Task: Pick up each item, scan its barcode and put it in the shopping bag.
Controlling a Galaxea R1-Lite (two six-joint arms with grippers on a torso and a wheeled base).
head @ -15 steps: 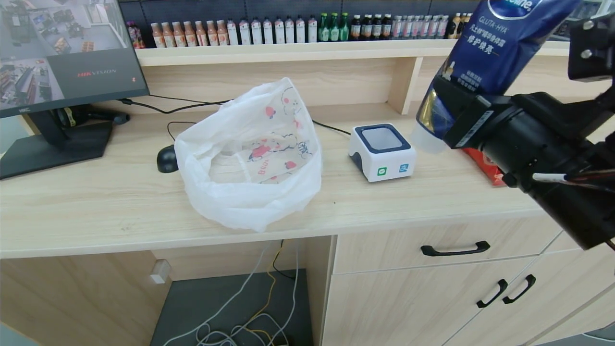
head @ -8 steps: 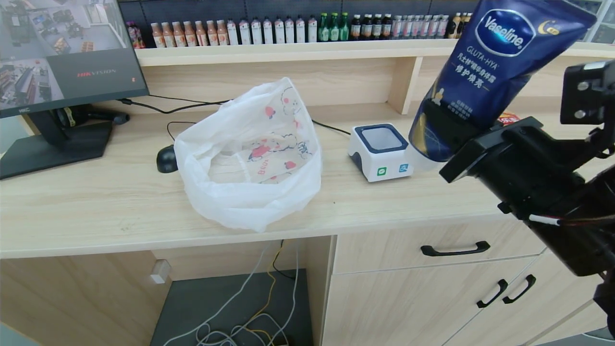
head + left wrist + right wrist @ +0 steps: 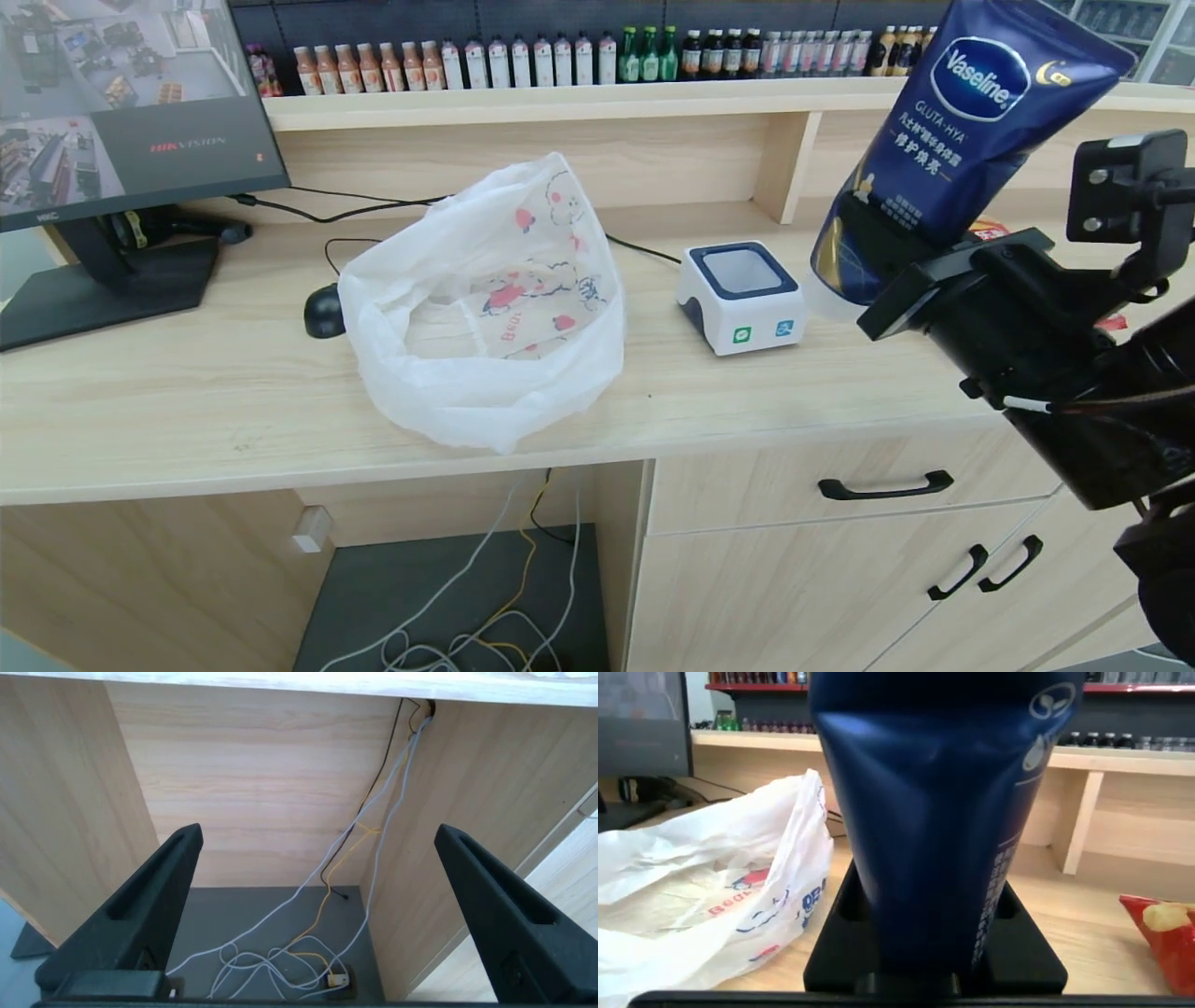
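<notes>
A dark blue lotion tube (image 3: 943, 140) is held up at the right of the counter, cap end down, with my right gripper (image 3: 887, 280) shut on its lower part. The same tube (image 3: 948, 812) rises between the jaws in the right wrist view. It hangs just right of the white barcode scanner (image 3: 740, 296), slightly above counter level. The white printed shopping bag (image 3: 485, 308) stands open at mid-counter, also seen as the bag (image 3: 719, 896) in the right wrist view. My left gripper (image 3: 318, 915) is open under the counter, facing the cable space.
A monitor (image 3: 121, 103) stands at the counter's back left, with a black mouse (image 3: 324, 308) beside the bag. A red snack packet (image 3: 1162, 933) lies on the counter behind the right arm. A shelf of bottles (image 3: 579, 56) runs along the back. Drawers (image 3: 885, 485) sit below.
My right gripper has lowered the tube and tilted it, and shifted it slightly left. The bag and the scanner have not moved; the left arm has moved sideways.
</notes>
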